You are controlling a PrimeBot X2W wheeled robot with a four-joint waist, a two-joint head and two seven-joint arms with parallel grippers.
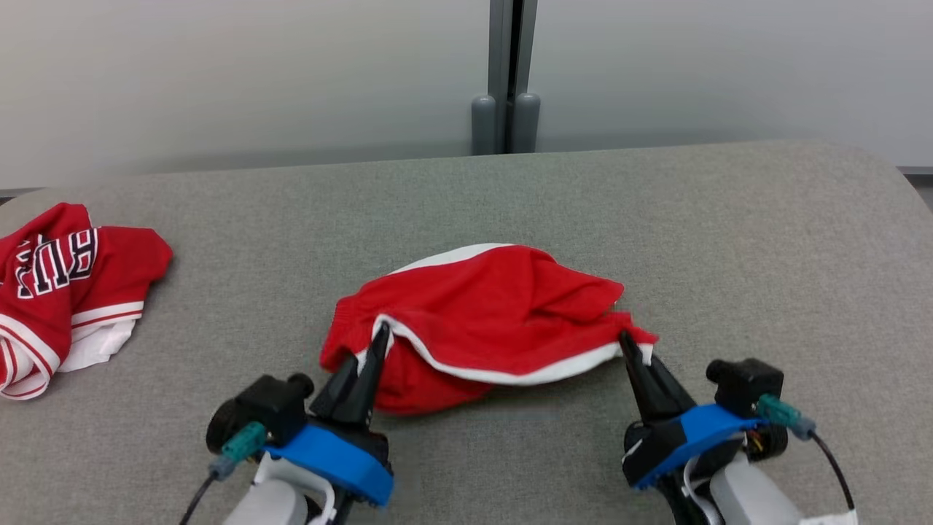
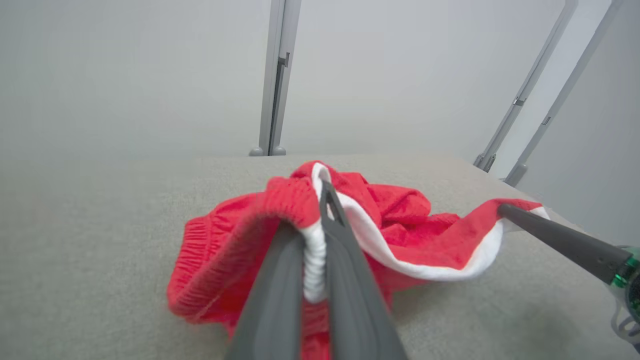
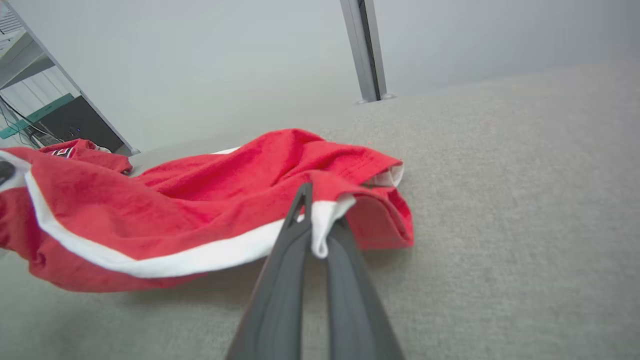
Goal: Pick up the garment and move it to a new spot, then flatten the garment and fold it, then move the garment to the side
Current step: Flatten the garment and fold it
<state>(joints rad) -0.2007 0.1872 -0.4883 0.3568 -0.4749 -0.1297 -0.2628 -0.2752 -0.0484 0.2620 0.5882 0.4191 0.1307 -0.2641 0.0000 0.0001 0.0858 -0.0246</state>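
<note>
The garment (image 1: 488, 313), red shorts with white trim, lies crumpled in the middle of the grey table (image 1: 729, 240). My left gripper (image 1: 379, 339) is shut on its near left edge; in the left wrist view the white elastic hem (image 2: 314, 260) is pinched between the two fingers. My right gripper (image 1: 628, 344) is shut on the near right corner, where the white trim (image 3: 322, 225) is clamped between its fingers. The right gripper's finger (image 2: 560, 237) also shows holding that corner in the left wrist view. The near edge of the garment hangs slightly raised between both grips.
A second red garment (image 1: 58, 292) with white lettering and stripes lies bunched at the table's left edge. A grey post (image 1: 506, 73) stands behind the table's far edge against a pale wall. Shelving (image 3: 35, 110) shows at the left of the right wrist view.
</note>
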